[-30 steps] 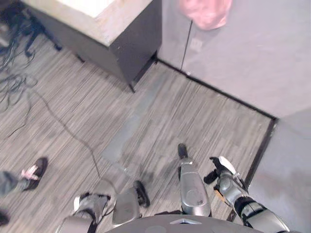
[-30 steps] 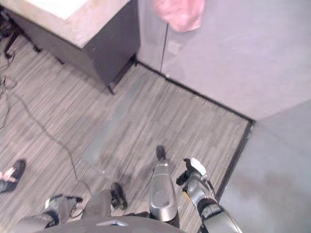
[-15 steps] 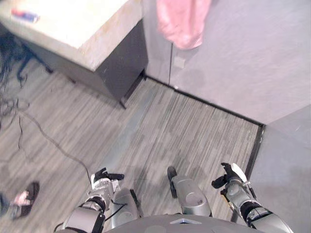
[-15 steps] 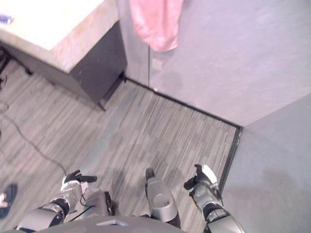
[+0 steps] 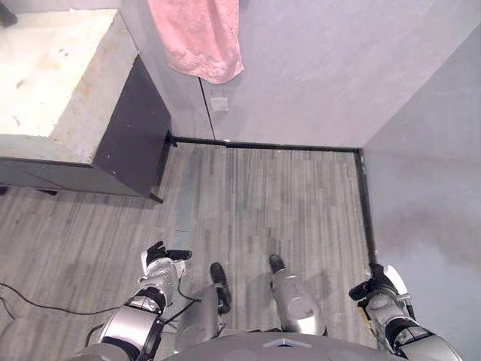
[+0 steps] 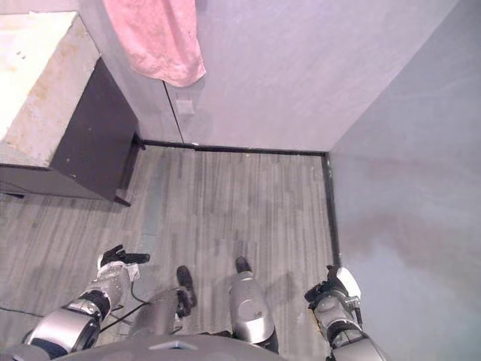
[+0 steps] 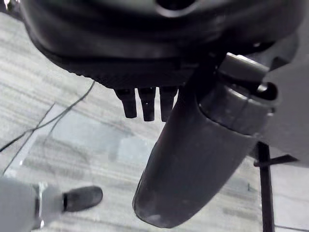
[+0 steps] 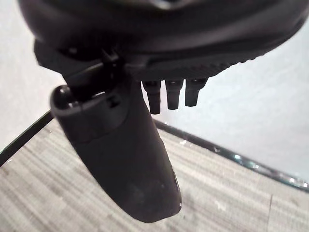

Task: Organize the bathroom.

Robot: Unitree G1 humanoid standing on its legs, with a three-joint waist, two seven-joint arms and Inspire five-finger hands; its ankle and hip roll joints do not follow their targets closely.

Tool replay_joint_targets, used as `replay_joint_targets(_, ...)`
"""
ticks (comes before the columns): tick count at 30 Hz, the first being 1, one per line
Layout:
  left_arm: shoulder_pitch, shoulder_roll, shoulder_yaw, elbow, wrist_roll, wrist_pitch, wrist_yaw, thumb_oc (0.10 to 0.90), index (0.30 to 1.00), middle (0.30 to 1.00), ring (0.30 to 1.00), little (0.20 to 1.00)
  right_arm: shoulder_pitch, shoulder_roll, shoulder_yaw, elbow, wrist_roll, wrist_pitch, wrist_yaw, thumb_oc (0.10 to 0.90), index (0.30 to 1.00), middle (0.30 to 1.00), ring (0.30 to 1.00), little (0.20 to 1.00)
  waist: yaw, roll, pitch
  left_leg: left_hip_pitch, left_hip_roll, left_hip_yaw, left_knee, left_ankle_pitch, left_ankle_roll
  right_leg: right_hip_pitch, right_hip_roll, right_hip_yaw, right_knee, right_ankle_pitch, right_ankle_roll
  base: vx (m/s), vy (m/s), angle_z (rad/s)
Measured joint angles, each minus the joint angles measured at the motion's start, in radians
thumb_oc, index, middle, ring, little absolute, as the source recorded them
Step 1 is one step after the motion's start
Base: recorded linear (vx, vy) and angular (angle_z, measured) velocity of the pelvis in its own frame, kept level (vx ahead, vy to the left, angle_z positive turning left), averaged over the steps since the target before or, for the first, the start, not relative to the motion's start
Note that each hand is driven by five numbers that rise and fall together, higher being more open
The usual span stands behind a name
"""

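Towel [image 5: 197, 37], the pink one, looks like the thing to sort out here, and it hangs on the grey wall [image 5: 316, 68] up at the far side, just beside the counter [image 5: 52, 83] with the pale top and dark side panel.

Left eye view: both arms are down low. The left hand [image 5: 160, 261] sits over the striped floor [image 5: 255, 195] well apart from the towel, thumb sticking out, holding nothing. The right hand [image 5: 379, 282] is down near the corner where the side wall meets the floor, also empty.

Right eye view: same layout. What I'd worry about is the right hand being so near that side wall: any swing upward could scrape it. And if the towel only drapes over a hook I can't see, a sloppy grab could drop it on the floor.

Left wrist view: fingers [image 7: 146, 104] hang straight and relaxed, thumb out beside them, nothing between them, just floor past them.

Right wrist view: the fingers [image 8: 172, 93] are likewise loose and straight, thumb apart, touching nothing, wall and floor behind.
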Motion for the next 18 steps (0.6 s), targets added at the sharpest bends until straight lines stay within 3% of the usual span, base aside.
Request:
replay_joint_targets(1, 0.0, 0.0, 0.0, 0.0, 0.0, 0.0, 0.0, 0.8, 0.9, 0.9, 0.9, 0.9, 0.0, 0.0, 0.0, 0.0, 0.0, 0.0, 0.0, 0.8, 0.9, 0.9, 0.9, 0.9, 0.0, 0.0, 0.0, 0.0, 0.0, 0.0, 0.0, 0.0, 0.0, 0.0, 0.0, 0.0, 0.0, 0.0, 0.0, 0.08, 0.181, -0.31)
replay_joint_targets(2, 0.019, 0.007, 0.02, 0.001, 0.0, 0.003, 0.008, 0.8, 0.9, 0.9, 0.9, 0.9, 0.003, 0.018, -0.001, -0.004, -0.001, -0.004, 0.001, 0.8, 0.9, 0.9, 0.9, 0.9, 0.002, 0.0, -0.001, 0.014, -0.025, 0.031, 0.01, -0.021, 0.02, 0.016, -0.037, -0.022, -0.031, 0.037, -0.001, 0.12, 0.291, -0.37)
replay_joint_targets(3, 0.033, 0.012, 0.032, 0.004, 0.0, 0.006, 0.014, 0.8, 0.9, 0.9, 0.9, 0.9, 0.005, 0.037, -0.001, -0.004, -0.003, -0.006, 0.002, 0.8, 0.9, 0.9, 0.9, 0.9, 0.002, 0.0, -0.001, 0.015, -0.032, 0.053, 0.038, -0.051, 0.039, 0.038, -0.064, -0.02, -0.069, 0.067, 0.03, 0.13, 0.347, -0.58)
replay_joint_targets(4, 0.038, 0.015, 0.033, 0.006, 0.0, 0.016, 0.018, 0.8, 0.9, 0.9, 0.9, 0.9, 0.003, 0.05, -0.004, -0.008, -0.014, -0.007, 0.004, 0.8, 0.9, 0.9, 0.9, 0.9, 0.006, -0.006, -0.002, 0.02, -0.045, 0.081, 0.053, -0.062, 0.044, 0.031, -0.062, -0.032, -0.079, 0.127, 0.055, 0.17, 0.392, -0.94)
replay_joint_targets(5, 0.063, 0.022, 0.034, -0.002, 0.0, 0.027, 0.026, 0.8, 0.9, 0.9, 0.9, 0.9, -0.01, 0.062, -0.008, -0.028, -0.036, -0.006, 0.016, 0.8, 0.9, 0.9, 0.9, 0.9, 0.021, -0.006, -0.001, 0.023, -0.014, 0.127, 0.059, -0.076, 0.06, -0.009, -0.06, -0.07, -0.054, 0.169, 0.085, 0.08, 0.245, -1.5)
replay_joint_targets(7, 0.109, 0.018, 0.064, 0.0, -0.002, 0.058, 0.032, 0.8, 0.9, 0.9, 0.9, 0.9, -0.021, 0.068, -0.001, -0.078, -0.088, -0.013, 0.038, 0.8, 0.9, 0.9, 0.9, 0.9, 0.025, -0.009, -0.002, 0.054, 0.01, 0.2, 0.052, -0.113, 0.07, -0.04, -0.046, -0.18, -0.024, 0.253, 0.078, 0.02, 0.169, -1.51)
replay_joint_targets(8, 0.126, 0.016, 0.07, 0.003, -0.001, 0.068, 0.032, 0.8, 0.9, 0.9, 0.9, 0.9, -0.024, 0.067, 0.0, -0.078, -0.091, -0.019, 0.047, 0.8, 0.9, 0.9, 0.9, 0.9, 0.026, -0.007, -0.004, 0.068, 0.016, 0.213, 0.034, -0.113, 0.071, -0.049, -0.04, -0.221, 0.002, 0.245, 0.095, -0.02, 0.053, -0.66)
replay_joint_targets(9, 0.129, 0.014, 0.075, -0.004, 0.0, 0.068, 0.032, 0.8, 0.9, 0.9, 0.9, 0.9, -0.01, 0.064, 0.0, -0.075, -0.091, -0.014, 0.054, 0.8, 0.9, 0.9, 0.9, 0.9, 0.027, 0.001, -0.019, 0.073, 0.025, 0.213, 0.013, -0.112, 0.07, -0.063, -0.025, -0.248, 0.058, 0.182, 0.08, -0.02, 0.028, -0.23)
replay_joint_targets(11, 0.142, 0.017, 0.074, -0.034, 0.003, 0.067, 0.033, 0.8, 0.9, 0.9, 0.9, 0.9, 0.026, 0.063, 0.001, -0.073, -0.091, 0.005, 0.065, 0.8, 0.9, 0.9, 0.9, 0.9, 0.042, 0.023, -0.064, 0.067, 0.039, 0.201, -0.082, -0.067, 0.004, -0.091, 0.051, -0.282, 0.192, 0.07, 0.067, -0.04, 0.003, 0.1)
replay_joint_targets(12, 0.138, 0.026, 0.072, -0.052, 0.004, 0.069, 0.034, 0.8, 0.9, 0.9, 0.9, 0.9, 0.047, 0.063, 0.003, -0.07, -0.091, 0.004, 0.066, 0.8, 0.9, 0.9, 0.9, 0.9, 0.058, 0.018, -0.087, 0.087, 0.035, 0.207, -0.16, -0.012, -0.049, -0.065, 0.093, -0.319, 0.189, 0.014, 0.046, -0.08, -0.025, 0.06)
replay_joint_targets(14, 0.154, 0.054, 0.075, -0.058, 0.002, 0.1, 0.041, 0.8, 0.9, 0.9, 0.9, 0.9, 0.04, 0.071, 0.025, -0.068, -0.098, 0.002, 0.064, 0.8, 0.9, 0.9, 0.9, 0.9, 0.078, -0.016, -0.11, 0.096, 0.009, 0.242, -0.211, 0.046, 0.015, -0.008, 0.11, -0.352, 0.137, -0.056, 0.015, -0.09, -0.057, -0.28)
replay_joint_targets(16, 0.157, 0.064, 0.077, -0.038, 0.001, 0.116, 0.045, 0.8, 0.9, 0.9, 0.9, 0.9, 0.038, 0.071, 0.042, -0.062, -0.126, -0.007, 0.064, 0.8, 0.9, 0.9, 0.9, 0.9, 0.11, -0.042, -0.124, 0.095, -0.024, 0.262, -0.207, 0.047, 0.021, 0.063, 0.116, -0.348, 0.011, -0.07, -0.004, -0.09, -0.078, -0.3)
replay_joint_targets(17, 0.16, 0.053, 0.076, -0.037, 0.001, 0.115, 0.045, 0.8, 0.9, 0.9, 0.9, 0.9, 0.03, 0.064, 0.041, -0.053, -0.126, -0.011, 0.064, 0.8, 0.9, 0.9, 0.9, 0.9, 0.11, -0.017, -0.115, 0.095, -0.017, 0.249, -0.207, 0.053, 0.028, 0.081, 0.13, -0.342, -0.024, -0.058, 0.003, -0.07, -0.061, 0.08)
replay_joint_targets(18, 0.161, 0.051, 0.075, -0.039, 0.001, 0.114, 0.044, 0.8, 0.9, 0.9, 0.9, 0.9, 0.021, 0.064, 0.042, -0.05, -0.126, -0.01, 0.064, 0.8, 0.9, 0.9, 0.9, 0.9, 0.111, -0.009, -0.117, 0.093, -0.016, 0.24, -0.207, 0.058, 0.032, 0.088, 0.136, -0.339, -0.035, -0.058, 0.003, -0.06, -0.07, 0.25)
